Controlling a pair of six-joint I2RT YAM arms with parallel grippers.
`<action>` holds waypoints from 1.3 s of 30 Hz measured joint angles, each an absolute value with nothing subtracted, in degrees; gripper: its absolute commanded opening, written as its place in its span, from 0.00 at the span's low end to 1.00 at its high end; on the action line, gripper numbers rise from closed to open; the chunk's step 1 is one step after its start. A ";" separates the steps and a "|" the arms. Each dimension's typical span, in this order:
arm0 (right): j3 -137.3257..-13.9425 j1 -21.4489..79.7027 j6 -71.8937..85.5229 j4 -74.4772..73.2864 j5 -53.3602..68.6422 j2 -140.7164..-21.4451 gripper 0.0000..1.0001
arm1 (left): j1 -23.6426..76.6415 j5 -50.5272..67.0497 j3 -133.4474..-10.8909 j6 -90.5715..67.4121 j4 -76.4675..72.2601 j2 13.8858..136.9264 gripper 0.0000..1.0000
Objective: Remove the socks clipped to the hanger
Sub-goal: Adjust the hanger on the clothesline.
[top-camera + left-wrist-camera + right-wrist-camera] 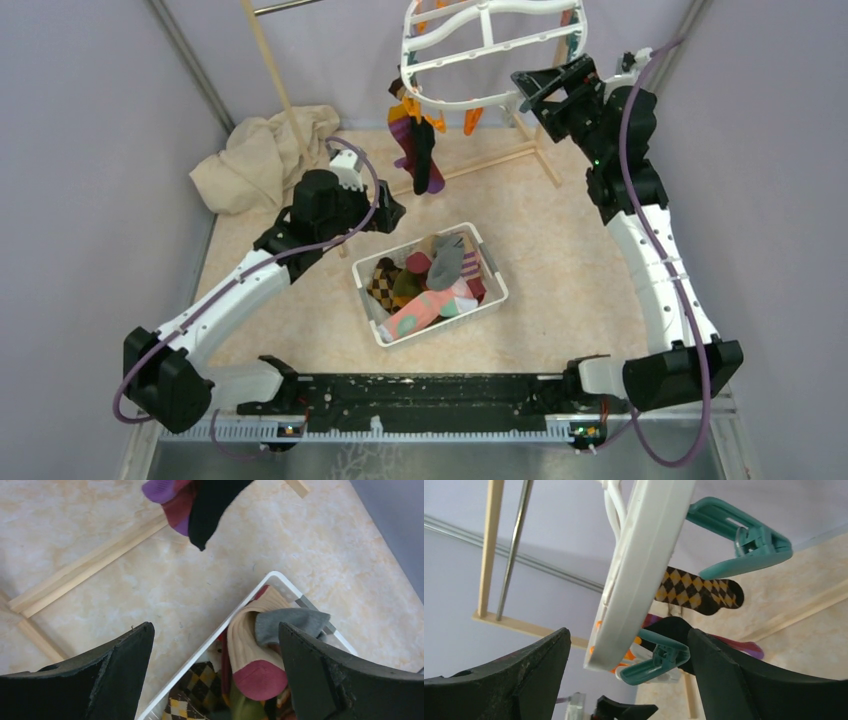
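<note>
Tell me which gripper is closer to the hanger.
Right. The right gripper is up at the hanger, open around its rim; the left gripper is lower, open over the basket edge.

The white hanger between my fingers

My right gripper (628, 632) is spread wide, and the rim of the hanger (644, 565) sits between my two black fingers (514, 680). Two teal pegs (744, 540) hang off it. A brown and yellow check sock (699, 592) dangles behind.
</note>
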State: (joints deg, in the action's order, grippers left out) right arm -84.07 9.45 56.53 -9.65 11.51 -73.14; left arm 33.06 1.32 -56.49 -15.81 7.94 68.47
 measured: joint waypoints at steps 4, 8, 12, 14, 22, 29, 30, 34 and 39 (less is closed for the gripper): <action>-84.09 9.19 59.79 -6.42 12.67 -73.78 0.82 | 31.24 2.42 -56.49 -15.90 7.62 70.22 0.99; -84.14 9.08 61.43 -3.70 12.69 -74.43 0.73 | 31.22 3.66 -56.49 -15.97 7.18 70.46 0.99; -84.66 8.86 62.46 -2.17 12.53 -76.14 0.66 | 31.11 4.25 -56.49 -16.08 6.76 70.43 0.99; -85.34 8.75 62.72 -1.69 12.34 -77.49 0.62 | 31.07 4.38 -56.49 -16.08 6.74 70.41 0.99; -85.67 8.25 64.95 0.93 13.87 -81.08 0.06 | 31.00 4.54 -56.49 -16.08 6.76 69.93 0.99; -85.69 7.33 65.21 1.48 16.91 -81.93 0.03 | 30.96 4.51 -56.49 -16.05 6.81 69.21 0.99; -85.69 7.20 65.36 1.80 17.47 -81.93 0.02 | 30.96 4.51 -56.49 -16.08 6.81 69.19 0.99; -85.93 6.81 66.70 2.63 19.64 -82.28 0.00 | 30.96 4.51 -56.49 -16.05 6.83 69.19 0.99; -86.28 6.55 68.73 4.69 22.57 -83.29 0.00 | 30.96 4.51 -56.49 -16.01 6.85 69.19 0.99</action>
State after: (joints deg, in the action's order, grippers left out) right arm -86.28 6.55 68.73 4.69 22.57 -83.29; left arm 30.96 4.51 -56.49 -16.01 6.85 69.19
